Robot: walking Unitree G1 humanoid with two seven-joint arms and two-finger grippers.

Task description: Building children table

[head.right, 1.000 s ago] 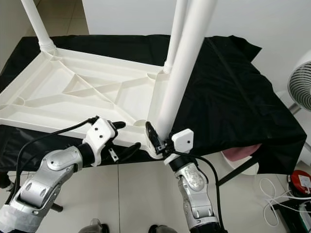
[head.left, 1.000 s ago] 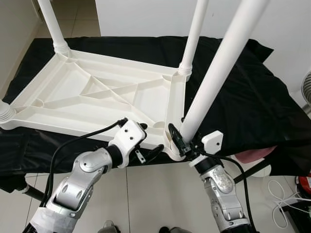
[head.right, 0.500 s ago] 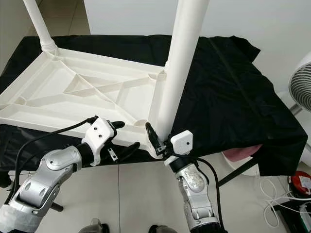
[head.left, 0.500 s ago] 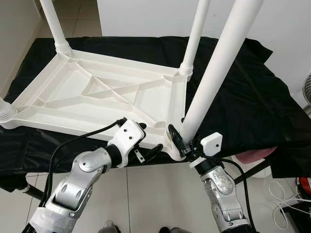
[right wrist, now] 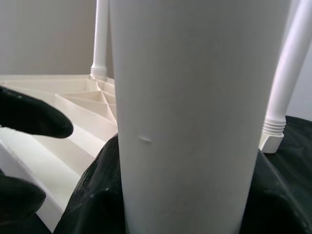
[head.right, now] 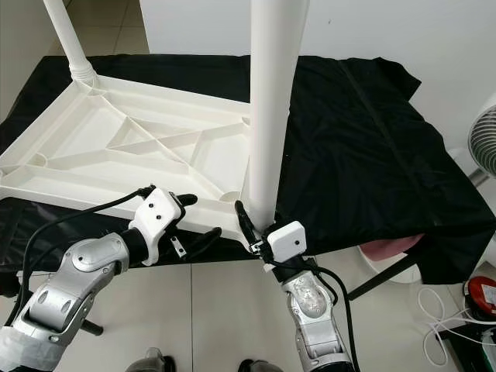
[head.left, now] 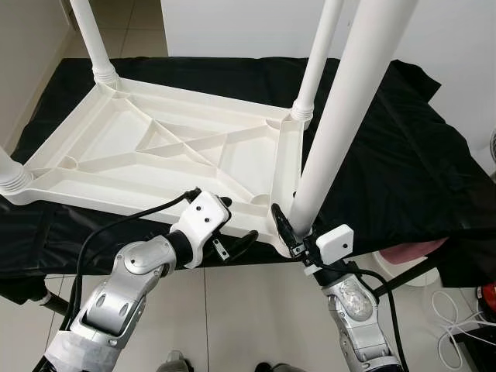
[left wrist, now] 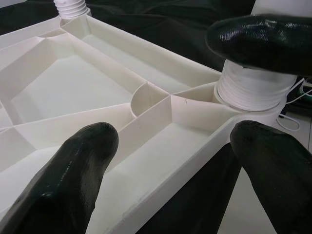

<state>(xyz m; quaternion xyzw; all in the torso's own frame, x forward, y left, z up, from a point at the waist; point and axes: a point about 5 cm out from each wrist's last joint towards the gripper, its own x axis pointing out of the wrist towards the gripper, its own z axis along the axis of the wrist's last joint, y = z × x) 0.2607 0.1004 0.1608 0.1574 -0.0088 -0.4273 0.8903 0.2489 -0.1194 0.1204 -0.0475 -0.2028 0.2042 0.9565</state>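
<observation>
A white children's table point(head.left: 155, 147) lies upside down on a black cloth, with three white legs standing up from its corners. The fourth leg point(head.left: 341, 116) stands nearly upright at the near right corner, its threaded end point(left wrist: 253, 90) at the socket. My right gripper point(head.left: 293, 236) is shut on that leg's base point(right wrist: 195, 122). My left gripper point(head.left: 236, 221) is open just left of that corner, its fingers point(left wrist: 78, 165) on either side of the table's near rim.
The black cloth point(head.left: 387, 163) covers a larger table and hangs over its near edge. On the right stand a fan point(head.right: 479, 143), a pink object point(head.right: 387, 249) under the cloth and white cables point(head.right: 434, 325) on the tiled floor.
The leg in my right gripper has swung from leaning to the right to almost upright over the corner socket. The left gripper has stayed at the rim.
</observation>
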